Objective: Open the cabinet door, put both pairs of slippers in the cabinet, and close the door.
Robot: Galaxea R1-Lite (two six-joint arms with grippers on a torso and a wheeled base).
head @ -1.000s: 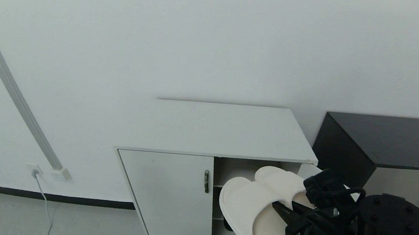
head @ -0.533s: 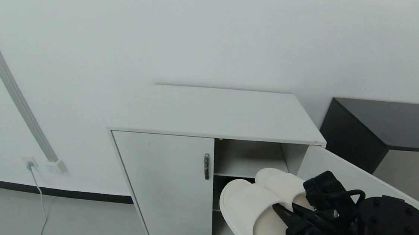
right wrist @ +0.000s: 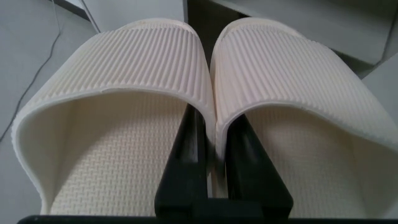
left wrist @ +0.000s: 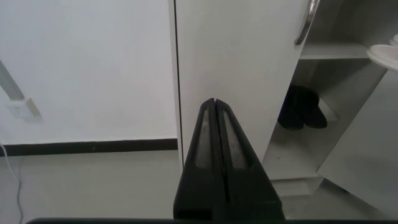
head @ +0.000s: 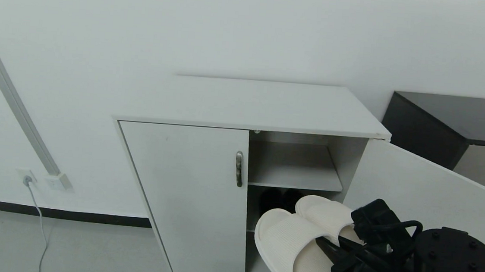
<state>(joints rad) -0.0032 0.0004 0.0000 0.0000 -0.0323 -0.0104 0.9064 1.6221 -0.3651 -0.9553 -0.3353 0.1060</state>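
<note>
Two cream slippers in right hand, dark pair partly hidden behind.

We cannot see the heels of the white slippers: the right gripper and its arm cover them, and the head view's lower edge cuts off the soles. From the right wrist, the fingertips are buried inside the two slippers, one in each, so their ends are lost to us. The dark slippers on the cabinet's lower shelf are half hidden behind the white toes in the head view and too dim for detail. The closed door hides the left half inside. The open door and the black cupboard run off the right edge.
</note>
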